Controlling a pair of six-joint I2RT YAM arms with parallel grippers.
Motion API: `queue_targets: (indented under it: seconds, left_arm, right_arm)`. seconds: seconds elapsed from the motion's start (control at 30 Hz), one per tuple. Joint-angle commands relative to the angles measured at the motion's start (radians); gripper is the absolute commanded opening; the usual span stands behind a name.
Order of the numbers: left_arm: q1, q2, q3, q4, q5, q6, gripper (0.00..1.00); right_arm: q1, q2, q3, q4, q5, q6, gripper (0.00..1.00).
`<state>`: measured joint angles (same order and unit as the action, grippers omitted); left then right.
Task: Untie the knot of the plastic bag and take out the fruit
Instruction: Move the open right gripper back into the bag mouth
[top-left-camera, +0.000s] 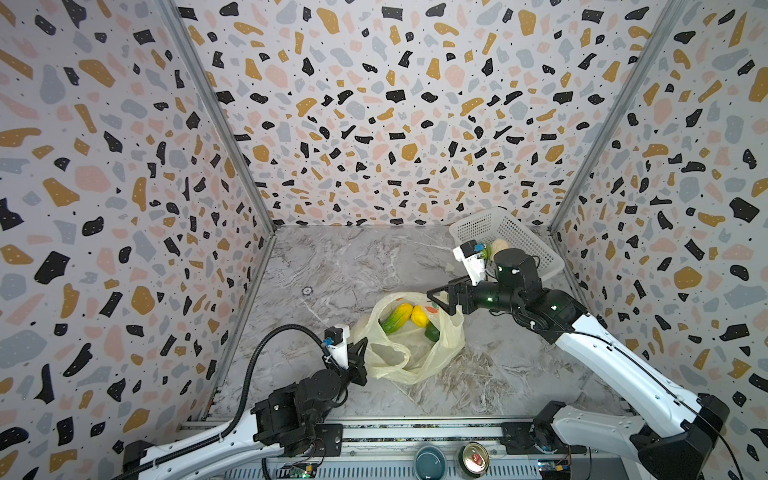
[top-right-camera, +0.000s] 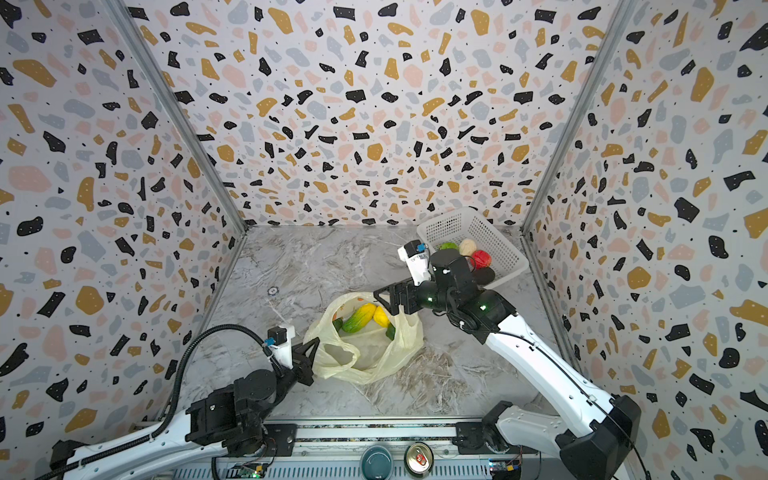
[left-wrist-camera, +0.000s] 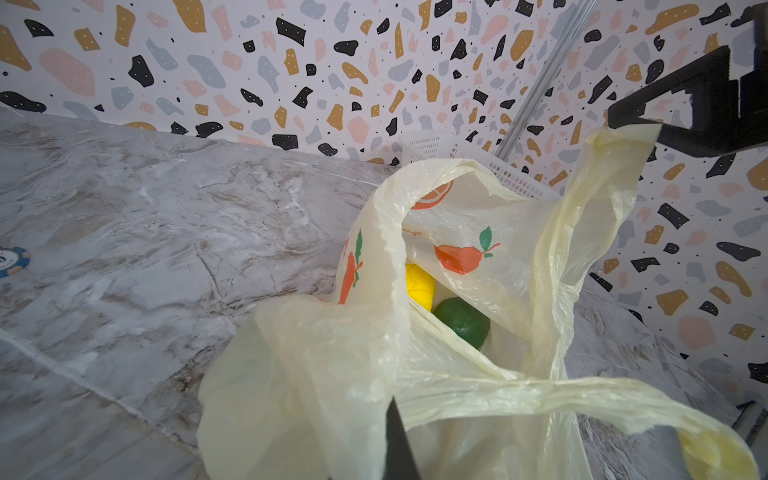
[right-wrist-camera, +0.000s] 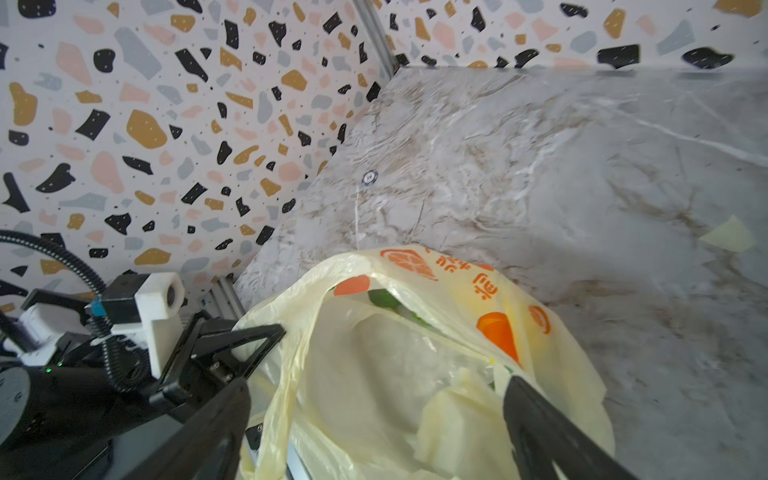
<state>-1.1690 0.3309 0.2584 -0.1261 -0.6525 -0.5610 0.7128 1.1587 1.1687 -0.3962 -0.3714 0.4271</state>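
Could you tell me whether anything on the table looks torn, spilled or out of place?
One thing: a small pale-yellow scrap lies on the marble table, apart from the plastic bag. It matches the bag's colour, so it may be a torn-off piece. Nothing has spilled.

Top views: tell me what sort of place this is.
Probably a robot test booth: terrazzo-print panel walls box in a grey marble-look tabletop, with white robot arms, left and right, mounted on a metal rail in front.

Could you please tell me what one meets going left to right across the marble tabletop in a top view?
small blue-and-white round chip → left gripper → crinkly pale-yellow plastic bag → white perforated plastic basket
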Motion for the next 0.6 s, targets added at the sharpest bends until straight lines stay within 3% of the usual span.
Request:
queue_targets:
  seconds: [0.0,0.23,0.57]
  left_arm:
    - [-0.004,-0.012,0.015,0.048,-0.009,0.018,0.00]
    - [-0.004,-0.014,0.016,0.043,-0.013,0.019,0.00]
    - [-0.004,-0.012,0.019,0.044,-0.016,0.018,0.00]
  right_arm:
    - [0.069,0.027,0.042,-0.020,0.032,0.025,0.95]
    - [0.159,0.080,0.039,0.000,0.053,0.025,0.95]
    - [0.209,0.152,0.022,-0.003,0.056,-0.007,0.94]
